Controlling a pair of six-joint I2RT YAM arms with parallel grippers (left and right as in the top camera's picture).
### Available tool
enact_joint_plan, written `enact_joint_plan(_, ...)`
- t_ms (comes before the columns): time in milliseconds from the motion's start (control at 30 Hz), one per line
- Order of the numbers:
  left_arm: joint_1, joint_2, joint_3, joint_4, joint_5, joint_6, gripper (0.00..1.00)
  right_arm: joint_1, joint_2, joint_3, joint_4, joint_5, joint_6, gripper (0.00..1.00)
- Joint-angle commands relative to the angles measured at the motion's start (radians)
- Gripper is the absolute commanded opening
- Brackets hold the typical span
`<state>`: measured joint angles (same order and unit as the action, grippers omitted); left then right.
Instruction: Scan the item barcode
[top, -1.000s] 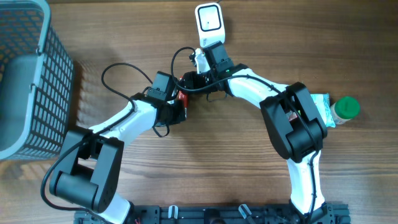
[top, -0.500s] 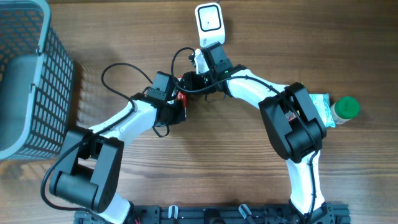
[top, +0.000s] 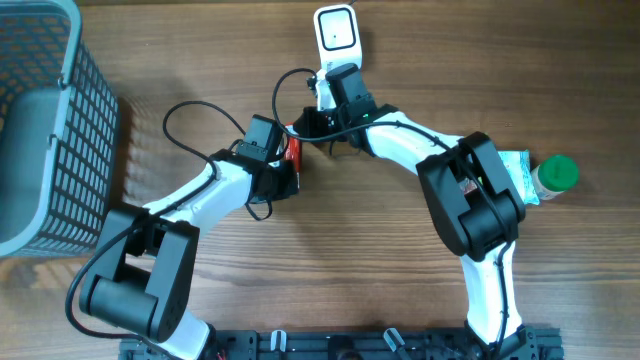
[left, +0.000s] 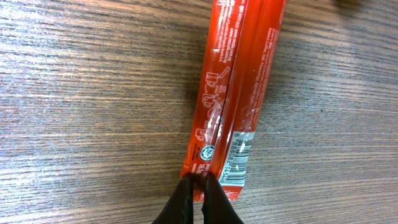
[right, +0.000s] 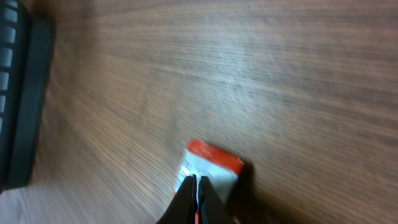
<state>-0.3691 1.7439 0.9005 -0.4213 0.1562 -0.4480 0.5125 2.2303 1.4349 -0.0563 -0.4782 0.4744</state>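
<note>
A big wooden table has a grey basket at its left side. A white scanner sits at the top. A bottle stands far right. The red packet is in the middle, between both arms. The left gripper pinches its seam tight. The right gripper is closed tight on its edge.

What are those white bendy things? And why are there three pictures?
They are two robot arms, the left arm and the right arm, at a wooden table. One picture looks down from above. The other two come from small cameras on the wrists. Each arm ends in two fingers. The left gripper and the right gripper both pinch a red packet. Also there are a basket, a white scanner and a bottle.
</note>
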Motion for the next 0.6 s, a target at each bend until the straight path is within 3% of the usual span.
enact_joint_plan(0, 0.001, 0.027, 0.001, -0.005, -0.019, -0.001, 0.04, 0.04, -0.006, 0.013, 0.034, 0.049, -0.029, 0.04)
enact_joint_plan(367, 0.001, 0.027, 0.001, -0.004, -0.019, -0.001, 0.04, 0.06, 0.039, 0.012, 0.052, 0.08, -0.027, 0.04)
enact_joint_plan(567, 0.001, 0.027, 0.001, -0.004, -0.019, -0.001, 0.04, 0.053, 0.053, 0.012, -0.023, 0.095, -0.027, 0.04)
